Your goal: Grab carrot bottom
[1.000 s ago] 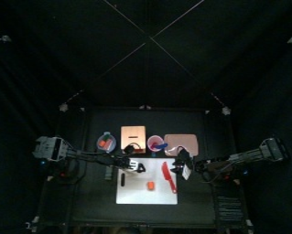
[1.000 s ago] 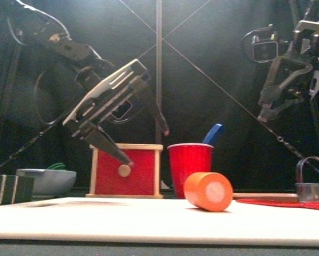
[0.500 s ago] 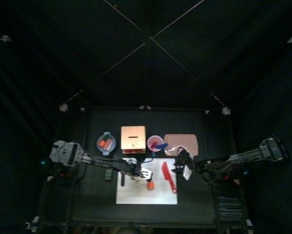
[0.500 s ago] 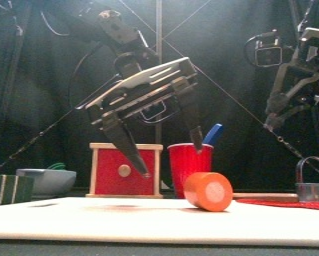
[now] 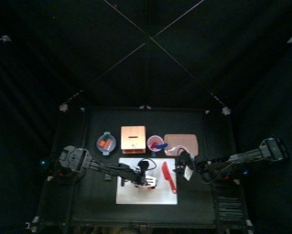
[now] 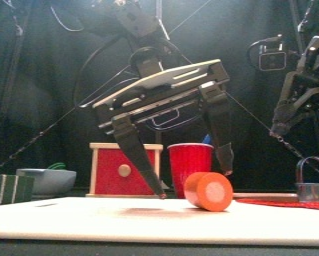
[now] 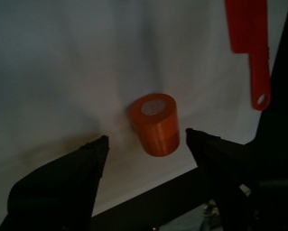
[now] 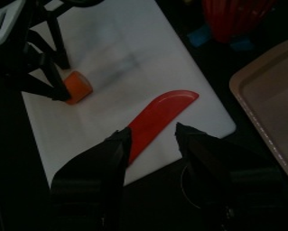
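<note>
The carrot bottom (image 6: 210,191), a stubby orange chunk, lies on the white cutting board (image 6: 108,222). It also shows in the top view (image 5: 149,186), the left wrist view (image 7: 156,124) and the right wrist view (image 8: 78,86). My left gripper (image 6: 194,184) is open and hangs low over the board. Its jaws stand one on each side of the chunk without touching it; the left wrist view (image 7: 146,149) shows this too. My right gripper (image 8: 153,133) is open and empty above the long red knife (image 8: 158,115), to the right of the chunk.
Behind the board stand a red box (image 6: 126,170), a red cup (image 6: 191,162) and a bowl (image 6: 48,178). A tray (image 5: 181,143) lies at the back. A metal object (image 6: 313,186) sits at the right.
My left arm has swung in over the board and come down, so its open jaws now straddle the carrot bottom. The right arm has barely moved.
</note>
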Robot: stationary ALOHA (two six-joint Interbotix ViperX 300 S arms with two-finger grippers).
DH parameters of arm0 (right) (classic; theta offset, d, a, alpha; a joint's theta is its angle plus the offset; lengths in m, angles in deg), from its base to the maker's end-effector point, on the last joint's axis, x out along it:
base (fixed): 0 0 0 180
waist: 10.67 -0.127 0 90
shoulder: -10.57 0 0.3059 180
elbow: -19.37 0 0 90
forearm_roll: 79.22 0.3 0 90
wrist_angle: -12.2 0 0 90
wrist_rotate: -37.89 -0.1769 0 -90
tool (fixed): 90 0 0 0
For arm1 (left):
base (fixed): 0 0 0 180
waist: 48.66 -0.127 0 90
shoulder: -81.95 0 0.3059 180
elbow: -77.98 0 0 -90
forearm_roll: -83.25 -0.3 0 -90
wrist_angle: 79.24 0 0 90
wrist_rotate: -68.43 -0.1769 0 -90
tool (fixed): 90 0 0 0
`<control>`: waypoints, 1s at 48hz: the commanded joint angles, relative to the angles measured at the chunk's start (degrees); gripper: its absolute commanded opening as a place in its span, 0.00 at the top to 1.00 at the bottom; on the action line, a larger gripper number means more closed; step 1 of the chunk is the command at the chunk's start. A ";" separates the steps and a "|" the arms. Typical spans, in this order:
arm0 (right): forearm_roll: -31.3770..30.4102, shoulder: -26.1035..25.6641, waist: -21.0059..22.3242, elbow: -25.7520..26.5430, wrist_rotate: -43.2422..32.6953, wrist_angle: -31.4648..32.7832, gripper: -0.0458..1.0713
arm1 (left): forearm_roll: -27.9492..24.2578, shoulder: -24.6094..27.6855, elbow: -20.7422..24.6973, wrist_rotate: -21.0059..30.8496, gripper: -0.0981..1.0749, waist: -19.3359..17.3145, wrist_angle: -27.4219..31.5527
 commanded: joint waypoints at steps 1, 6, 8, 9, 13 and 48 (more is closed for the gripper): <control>-0.26 -0.35 -0.26 0.35 0.09 -0.18 0.24 | -0.44 0.09 1.85 0.26 0.06 0.09 0.00; -0.35 -0.35 -0.79 0.09 0.09 -0.18 0.24 | -0.53 1.32 2.90 0.62 0.06 0.00 -0.09; -0.26 -0.35 -1.05 0.00 0.09 -0.18 0.24 | -0.88 1.58 3.25 0.70 0.06 -0.18 0.00; -0.26 -0.35 -1.14 0.00 0.09 -0.18 0.24 | -1.32 1.58 3.43 0.79 0.06 -0.26 0.18; -0.18 -0.35 -1.67 0.00 0.09 -0.18 0.24 | -3.25 1.67 4.13 0.97 0.07 -0.35 0.88; 0.70 -0.35 -2.99 -1.14 0.09 -0.18 0.24 | -3.69 3.87 5.62 0.44 0.25 -0.44 2.72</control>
